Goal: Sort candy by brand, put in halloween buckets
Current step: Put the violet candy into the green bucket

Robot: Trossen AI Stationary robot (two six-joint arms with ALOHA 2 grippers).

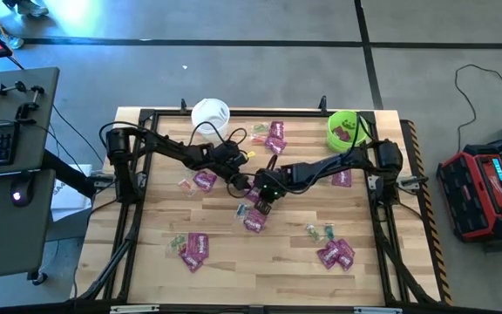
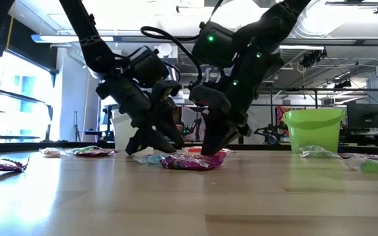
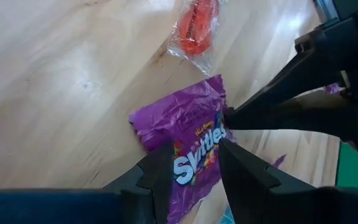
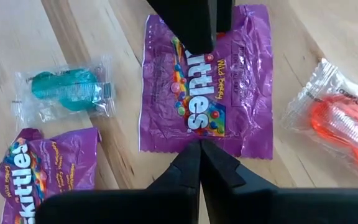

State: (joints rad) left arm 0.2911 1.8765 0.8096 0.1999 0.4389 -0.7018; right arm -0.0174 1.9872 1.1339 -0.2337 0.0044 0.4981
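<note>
both arms have met over one purple packet lying flat on the wooden table, about midway between the white bucket and the green bucket, a little nearer the front edge. the left gripper is down on it with its fingers parted, one either side of the packet's printed middle, though i can't tell if they're actually pinching it. the right gripper has its fingers pressed tight together, tips touching the packet's edge, holding nothing. just beside the packet sits a red clear-wrapped sweet, and on its other side a bluish one with a second purple packet next to that. more candy lies scattered farther out from the packet.
</note>
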